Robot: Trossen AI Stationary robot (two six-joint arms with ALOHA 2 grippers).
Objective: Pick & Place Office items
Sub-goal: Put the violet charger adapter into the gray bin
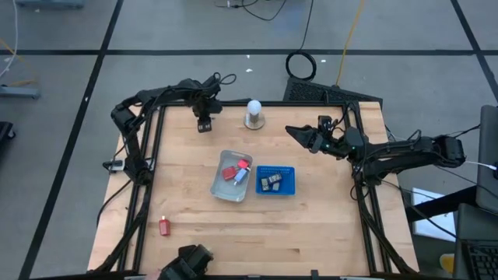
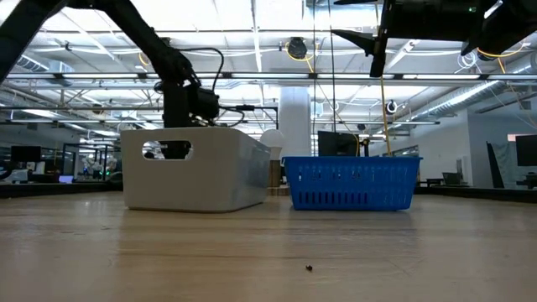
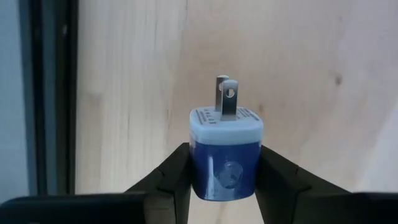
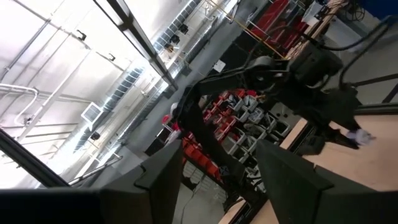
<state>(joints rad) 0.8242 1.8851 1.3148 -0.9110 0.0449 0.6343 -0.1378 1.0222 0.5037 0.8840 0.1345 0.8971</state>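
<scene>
My left gripper [image 1: 205, 124] is over the table's far left part, shut on a small blue plug adapter [image 3: 225, 155] with a light-blue top and two metal prongs. My right gripper [image 1: 292, 131] hangs open above the table's far right part, holding nothing [image 4: 217, 149]. Red and blue office items [image 1: 236, 171] lie in the clear tray [image 1: 221, 189]. Several dark ones [image 1: 270, 182] lie in the blue basket [image 1: 289, 169]. One red item [image 1: 164, 226] lies on the table near its left edge. My left gripper pinches the adapter's blue body [image 3: 200, 171] between its two fingers [image 3: 177, 174], one on each side. The prongs [image 3: 225, 96] point away from the gripper, beyond the fingertips. The fingers point down at the wood. Whether the adapter touches the table, I cannot tell.
A white ball on a round base [image 1: 254, 114] stands at the far edge between the two arms. Tray and basket sit side by side mid-table [image 2: 193, 168] [image 2: 352, 183]. Black frame rails [image 1: 148, 155] run along the table's sides. Bare wood [image 1: 311, 233] lies toward the near edge.
</scene>
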